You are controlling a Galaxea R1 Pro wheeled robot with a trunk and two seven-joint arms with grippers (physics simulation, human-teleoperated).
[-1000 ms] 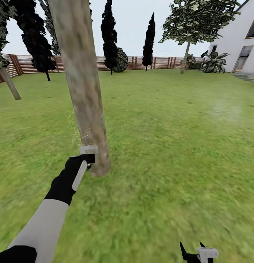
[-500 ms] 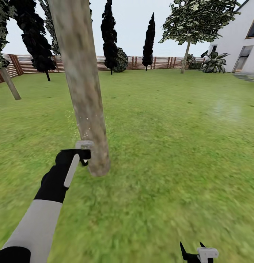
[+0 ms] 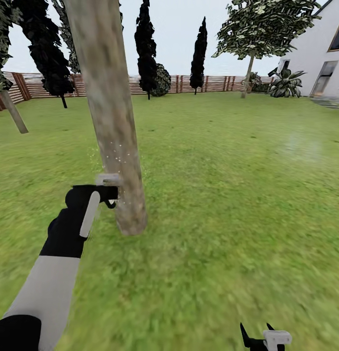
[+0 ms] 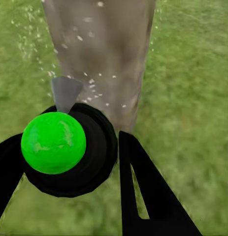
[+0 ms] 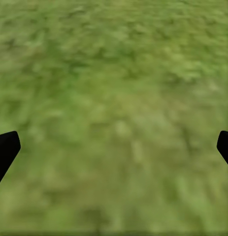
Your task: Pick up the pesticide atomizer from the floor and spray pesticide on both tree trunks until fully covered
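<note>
While my left pincer [image 4: 69, 162] clamps the pesticide atomizer [image 4: 69, 152], its nozzle sits just beside the tree trunk [image 3: 110, 122], droplets speckling the bark; my right pincer [image 5: 114, 147] hangs wide over grass [image 5: 114, 73].

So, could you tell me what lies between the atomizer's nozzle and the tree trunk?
Only drifting spray droplets; the left wrist view shows the atomizer facing the trunk.
</note>
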